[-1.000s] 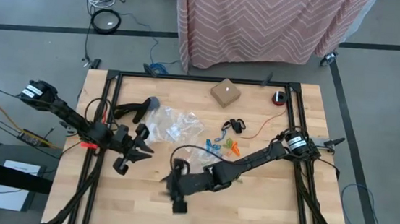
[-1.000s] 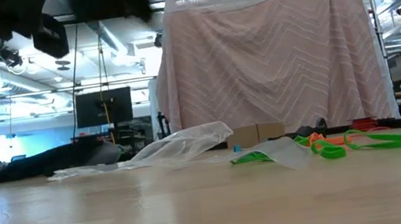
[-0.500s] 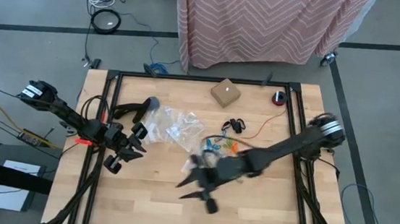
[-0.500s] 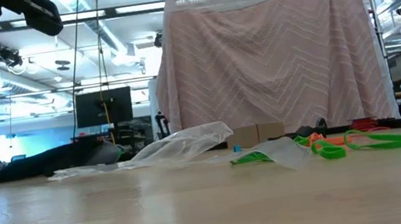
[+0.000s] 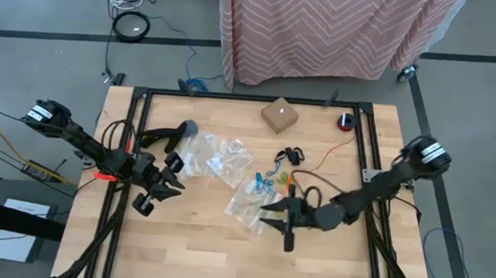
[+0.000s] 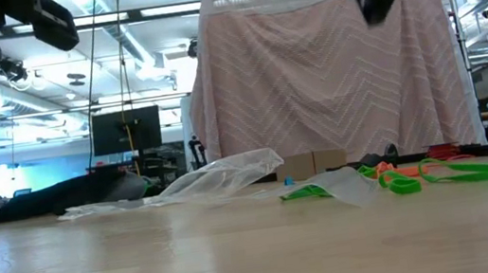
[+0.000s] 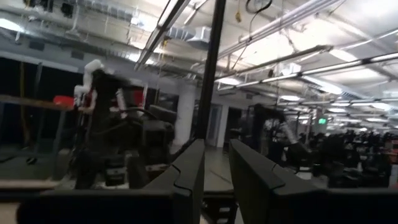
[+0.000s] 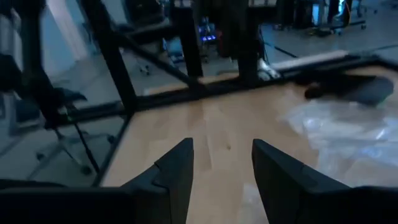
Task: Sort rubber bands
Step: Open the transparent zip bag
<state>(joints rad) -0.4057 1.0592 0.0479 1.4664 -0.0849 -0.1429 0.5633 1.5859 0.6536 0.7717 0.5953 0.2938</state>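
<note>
The rubber bands (image 5: pixel 279 179) are lying loose on the desk (image 5: pixel 203 243), in a small heap just beside the clear bags (image 5: pixel 221 157). The right gripper (image 5: pixel 279 221) is hovering near that heap, jaws standing apart, apparently holding nothing. The left gripper (image 5: pixel 158 194) is hanging on the far side of the bags from the heap, jaws slightly parted around nothing.
</note>
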